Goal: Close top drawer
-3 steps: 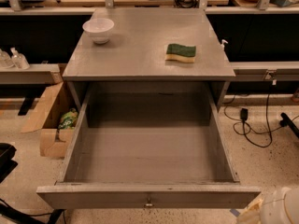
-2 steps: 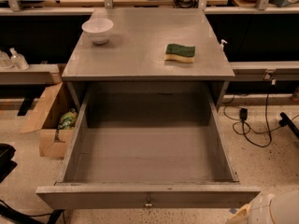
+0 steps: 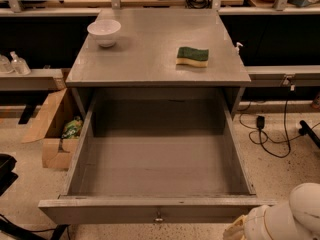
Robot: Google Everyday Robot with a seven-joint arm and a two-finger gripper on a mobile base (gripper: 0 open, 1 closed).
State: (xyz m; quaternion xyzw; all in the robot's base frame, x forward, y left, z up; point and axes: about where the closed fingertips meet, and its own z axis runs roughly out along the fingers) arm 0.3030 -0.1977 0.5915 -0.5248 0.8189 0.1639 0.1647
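Since the earlier frame, the claw (image 3: 241, 229) and its white arm (image 3: 299, 211) had edged leftward, further into the bottom right corner, while the top drawer (image 3: 160, 174) had stayed pulled fully out. Only part of the claw showed at the lower edge, so though it was closed, whether it held anything could not be told. The drawer's front panel lay just left of the claw, its small round knob (image 3: 158, 216) further left at about the same height, and the drawer's hollow stretched up and to the left. Well above the claw, a green and yellow sponge (image 3: 192, 56) sat on the cabinet top (image 3: 150, 59). A white bowl (image 3: 104, 32) sat far up to the left.
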